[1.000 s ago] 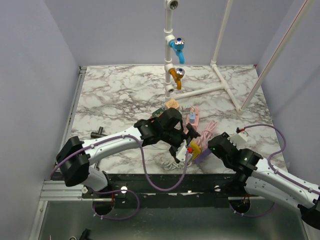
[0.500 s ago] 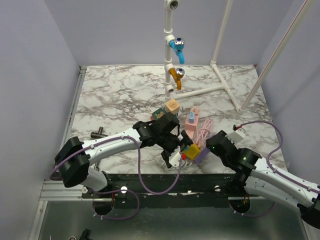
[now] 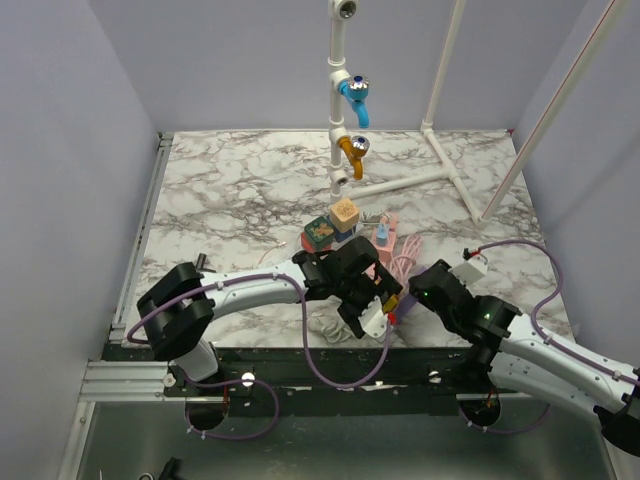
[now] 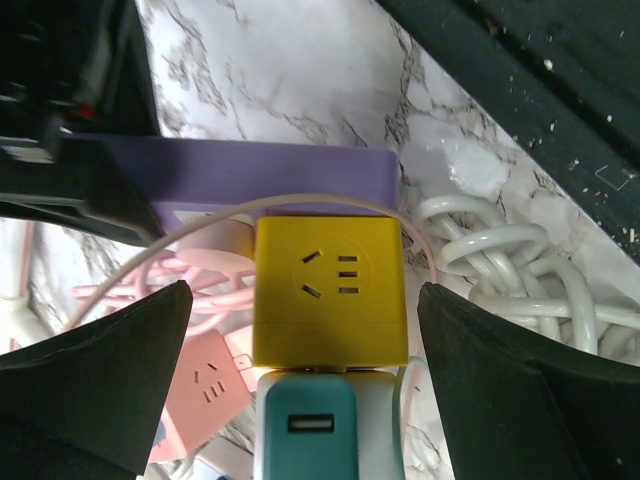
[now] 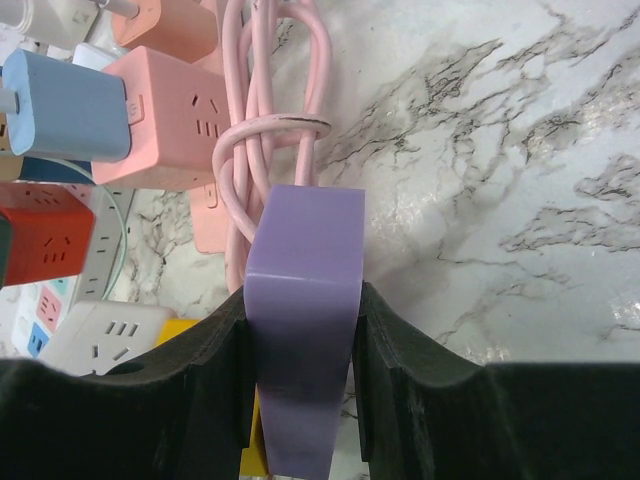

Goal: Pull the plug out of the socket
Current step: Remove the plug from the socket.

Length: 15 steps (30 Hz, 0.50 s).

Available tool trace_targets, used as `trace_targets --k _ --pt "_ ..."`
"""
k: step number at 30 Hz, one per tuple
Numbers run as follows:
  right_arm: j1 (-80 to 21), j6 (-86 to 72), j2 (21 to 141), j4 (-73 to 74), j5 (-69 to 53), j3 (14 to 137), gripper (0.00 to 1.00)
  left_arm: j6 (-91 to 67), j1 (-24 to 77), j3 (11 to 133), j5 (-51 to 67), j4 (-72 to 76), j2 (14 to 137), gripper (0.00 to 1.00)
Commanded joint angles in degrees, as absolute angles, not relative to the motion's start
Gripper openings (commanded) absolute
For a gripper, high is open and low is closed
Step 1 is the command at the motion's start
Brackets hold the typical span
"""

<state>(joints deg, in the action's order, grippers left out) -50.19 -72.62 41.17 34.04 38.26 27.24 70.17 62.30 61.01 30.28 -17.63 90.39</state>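
1. Now, the right gripper (image 5: pixel 303 335) is pinching the purple rectangular plastic block (image 5: pixel 305 260), one finger flat on each long side, low over the marble tabletop (image 5: pixel 500 150).
2. In the left wrist view the yellow plastic cube sits dead centre. The purple block butts against it at 12 o'clock, a teal plastic adapter (image 4: pixel 305 440) sits at 6 o'clock, and a white coiled cable (image 4: pixel 500 260) lies at 3 o'clock.
3. The left gripper (image 4: pixel 305 300) is spread wide, its fingers flanking the cube at 9 and 3 o'clock and touching nothing.
4. I take the yellow cube for the plug body, though I cannot see the prongs.
5. Handling, as I judge it: rigid, light, smooth-sided plastic, likely slippery, and seated by prong friction alone.
6. The best hold is squarely on the cube's flat side faces, followed by a straight pull apart. A skewed tug could bind the prongs.
7. The looped pink cable (image 5: pixel 280 120), at 12 o'clock of the purple block, may drag.
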Motion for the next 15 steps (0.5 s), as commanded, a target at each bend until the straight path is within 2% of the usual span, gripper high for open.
trace_targets --k 1,12,15 --pt "-50.54 -76.86 39.76 26.05 37.44 28.38 0.01 70.31 62.67 61.48 25.68 -17.84 92.46 0.99" --pt "-50.57 -77.46 39.58 25.74 37.67 27.64 0.01 71.64 62.67 57.5 23.63 -17.46 91.41 0.98" --pt "-50.54 -76.89 40.14 24.99 37.22 27.9 0.01 71.56 62.73 59.21 23.35 -17.47 92.99 0.85"
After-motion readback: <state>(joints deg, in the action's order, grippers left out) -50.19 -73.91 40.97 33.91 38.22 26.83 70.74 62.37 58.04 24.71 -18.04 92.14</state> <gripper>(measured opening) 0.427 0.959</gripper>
